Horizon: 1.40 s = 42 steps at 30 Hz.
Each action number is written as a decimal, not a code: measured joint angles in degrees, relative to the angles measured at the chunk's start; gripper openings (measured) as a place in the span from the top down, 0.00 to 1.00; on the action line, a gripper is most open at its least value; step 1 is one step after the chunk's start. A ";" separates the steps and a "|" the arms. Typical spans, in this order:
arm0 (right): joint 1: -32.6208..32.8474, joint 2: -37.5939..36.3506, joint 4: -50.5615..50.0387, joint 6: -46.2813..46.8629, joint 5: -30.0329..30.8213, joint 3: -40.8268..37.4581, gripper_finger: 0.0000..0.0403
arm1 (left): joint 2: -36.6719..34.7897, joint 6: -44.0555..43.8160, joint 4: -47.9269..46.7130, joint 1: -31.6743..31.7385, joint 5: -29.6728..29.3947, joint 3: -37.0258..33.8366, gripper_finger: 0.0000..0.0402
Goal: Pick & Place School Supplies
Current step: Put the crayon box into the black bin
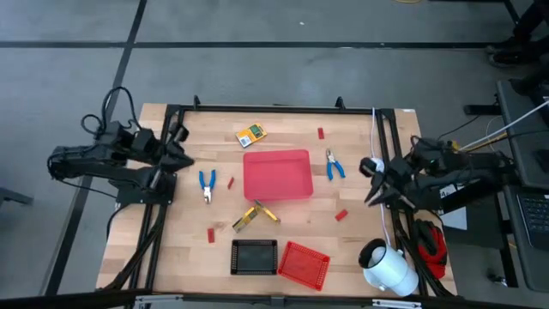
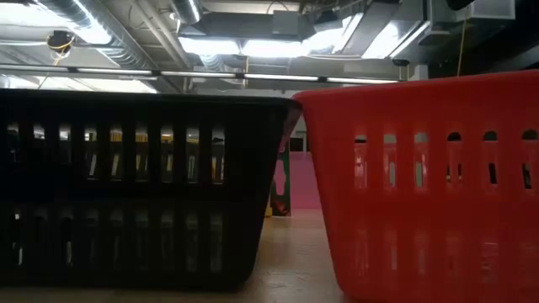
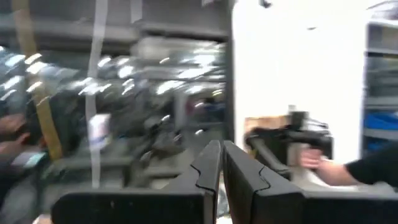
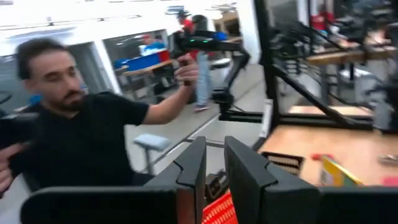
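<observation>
In the high view the supplies lie spread around the red tray [image 1: 277,174]. One yellow-and-green box [image 1: 251,135] lies flat near the far edge, and a second yellow box [image 1: 255,215] lies near the tray's near side. Blue-handled pliers rest left [image 1: 207,184] and right [image 1: 334,165] of the tray. Small red blocks [image 1: 321,132] [image 1: 230,182] [image 1: 211,234] [image 1: 340,215] are scattered about. My left gripper [image 1: 182,150] [image 3: 221,171] hovers shut at the table's left edge, raised and pointing level into the room. My right gripper [image 1: 377,184] [image 4: 214,168] hovers part open at the right edge.
A black tray [image 1: 255,256] [image 2: 135,185] and a red mesh basket [image 1: 303,263] [image 2: 429,185] stand at the near edge and fill the low view. A white container [image 1: 386,264] lies at the near right corner. A person [image 4: 81,137] is at the table's near side, holding a device.
</observation>
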 joint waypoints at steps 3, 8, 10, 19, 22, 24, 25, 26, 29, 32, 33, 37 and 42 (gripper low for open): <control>2.03 0.13 3.64 0.00 2.75 -0.68 0.85 | 1.80 4.57 4.92 0.00 5.27 0.02 0.96; 8.57 0.00 2.49 -0.20 9.03 3.17 0.85 | 2.65 12.25 7.67 -0.37 8.02 0.04 0.96; 12.55 0.12 -1.50 -0.74 13.68 4.95 0.85 | 2.51 12.46 5.75 -0.78 5.28 0.20 0.96; 25.09 6.72 -19.45 -1.67 29.92 15.90 0.85 | 6.72 13.18 -28.63 -4.61 -38.67 4.67 0.97; 26.70 11.04 -24.62 -1.89 34.83 20.19 0.85 | 10.40 11.27 -34.68 -6.81 -45.71 7.31 0.97; 27.25 14.36 -26.92 -2.80 37.81 22.14 0.85 | 12.59 11.14 -39.10 -8.65 -45.86 9.19 0.96; 27.29 16.18 -27.83 -3.16 39.07 22.82 0.85 | 13.64 10.77 -41.71 -9.63 -45.75 10.33 0.96; 27.28 18.03 -29.17 -3.20 40.36 23.48 0.85 | 14.85 9.57 -45.25 -10.83 -45.71 11.56 0.96; 26.69 22.81 -34.79 -2.13 42.58 26.30 0.85 | 17.86 3.10 -53.19 -14.29 -45.88 14.35 0.96; 25.97 25.62 -39.22 2.09 43.16 30.33 0.85 | 20.56 -2.17 -55.10 -18.52 -45.46 15.53 0.96; 25.72 26.38 -39.97 3.32 43.14 31.33 0.85 | 21.43 -3.54 -54.50 -20.16 -45.41 15.54 0.96; 25.63 28.55 -40.00 4.12 42.93 33.66 0.85 | 25.77 -7.52 -45.82 -26.69 -45.38 15.52 0.97; 26.00 29.58 -39.83 4.58 41.44 35.64 0.85 | 32.59 -3.27 -31.97 -33.04 -45.41 15.49 0.97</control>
